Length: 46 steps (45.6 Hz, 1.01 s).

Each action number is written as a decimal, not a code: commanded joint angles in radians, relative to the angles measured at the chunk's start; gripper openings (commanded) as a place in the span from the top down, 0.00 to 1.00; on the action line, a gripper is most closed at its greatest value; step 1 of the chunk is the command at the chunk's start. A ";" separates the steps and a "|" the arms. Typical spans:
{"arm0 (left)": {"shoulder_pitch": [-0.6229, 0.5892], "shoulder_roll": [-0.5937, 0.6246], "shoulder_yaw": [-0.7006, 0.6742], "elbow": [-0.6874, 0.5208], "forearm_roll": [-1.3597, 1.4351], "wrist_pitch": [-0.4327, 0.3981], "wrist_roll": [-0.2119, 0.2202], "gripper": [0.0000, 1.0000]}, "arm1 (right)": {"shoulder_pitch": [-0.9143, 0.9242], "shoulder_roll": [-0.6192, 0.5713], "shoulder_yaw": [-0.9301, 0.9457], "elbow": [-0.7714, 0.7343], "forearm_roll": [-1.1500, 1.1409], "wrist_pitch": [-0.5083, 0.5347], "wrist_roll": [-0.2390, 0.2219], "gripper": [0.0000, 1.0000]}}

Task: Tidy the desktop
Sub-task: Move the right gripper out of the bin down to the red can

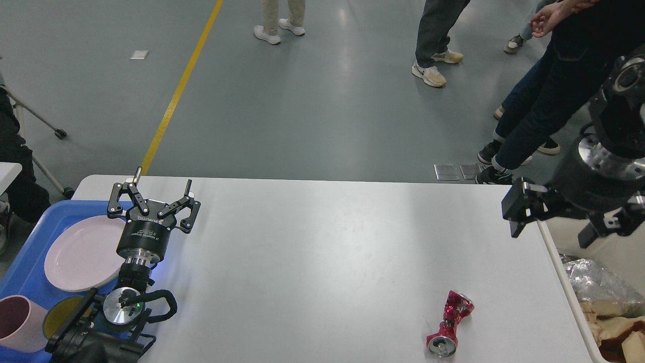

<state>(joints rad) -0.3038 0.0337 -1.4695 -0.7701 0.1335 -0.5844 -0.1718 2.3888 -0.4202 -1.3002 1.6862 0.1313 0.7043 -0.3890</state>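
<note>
My left hand (pixel 160 194) gapes empty, right hand (pixel 524 214) too; the crushed can (pixel 450 323) may roll off the surface (pixel 322 252) if nudged.

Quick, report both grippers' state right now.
Left gripper: open, empty, above the desktop beside the blue tray.
Right gripper: open, empty, seen dark at the desktop's right edge.
</note>
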 commanded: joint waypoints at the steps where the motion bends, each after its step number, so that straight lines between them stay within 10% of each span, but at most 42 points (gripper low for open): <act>1: 0.000 0.000 0.000 0.000 0.000 0.000 0.000 0.03 | 0.020 0.003 -0.022 0.030 0.007 -0.023 0.009 0.10; 24: 0.000 0.000 0.000 0.000 0.000 0.000 0.000 0.03 | -0.459 0.023 0.143 -0.048 0.021 -0.411 0.001 0.07; 46: 0.000 0.000 0.000 0.000 0.000 0.000 0.000 0.03 | -1.050 0.175 0.432 -0.496 0.021 -0.516 -0.005 0.07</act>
<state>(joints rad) -0.3036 0.0337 -1.4695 -0.7700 0.1336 -0.5844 -0.1718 1.4210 -0.2779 -0.8972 1.2833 0.1517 0.1950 -0.3942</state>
